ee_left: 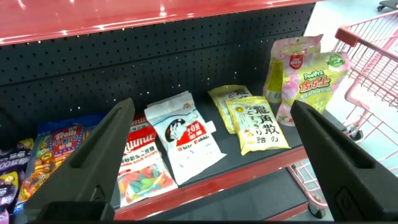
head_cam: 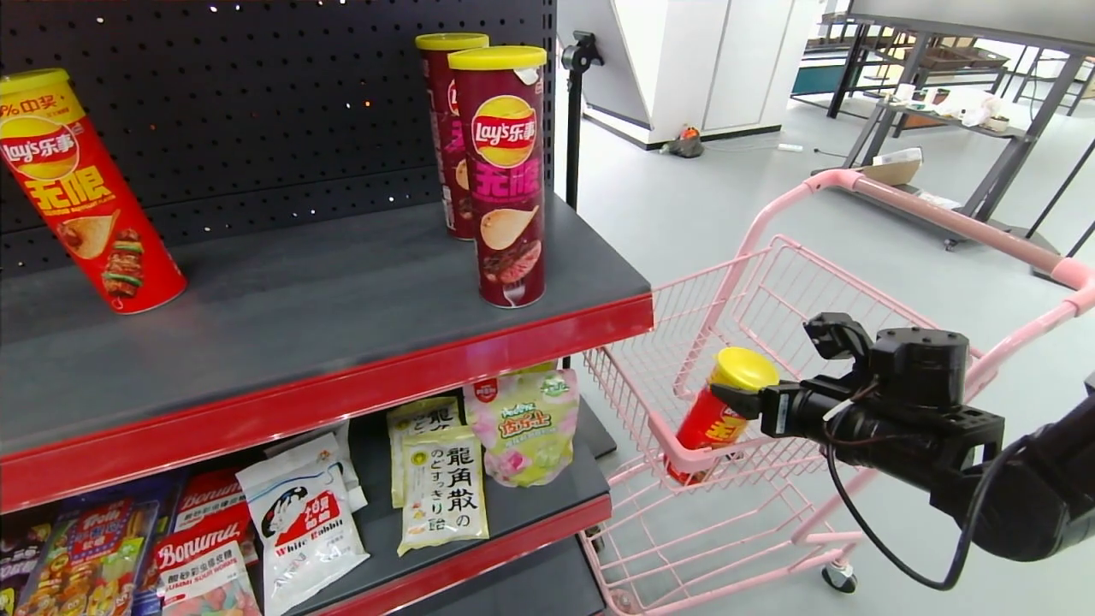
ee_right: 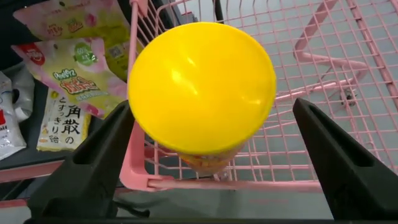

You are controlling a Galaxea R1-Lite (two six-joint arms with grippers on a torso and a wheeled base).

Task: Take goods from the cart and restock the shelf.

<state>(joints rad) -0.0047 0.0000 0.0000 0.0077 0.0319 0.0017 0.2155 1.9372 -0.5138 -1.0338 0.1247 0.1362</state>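
Chip can (head_cam: 714, 419), red with a yellow lid (ee_right: 202, 87), leaning in the pink cart (head_cam: 941, 218) at the corner nearest the shelving. Right claw (head_cam: 766, 359) level with the can's top, its fingers (ee_right: 93, 162) spread, one on either side of the lid; no firm pinch is visible. Upper shelf (head_cam: 342, 291): two maroon cans (head_cam: 511, 180) upright near the end by the cart, one behind the other, and a tilted red can (head_cam: 85, 197) well apart at the opposite end. Lower shelf (ee_left: 261, 165): snack bags (ee_left: 186, 140) lying in a row. Left claw (ee_left: 212, 104) spread wide before these bags, holding nothing.
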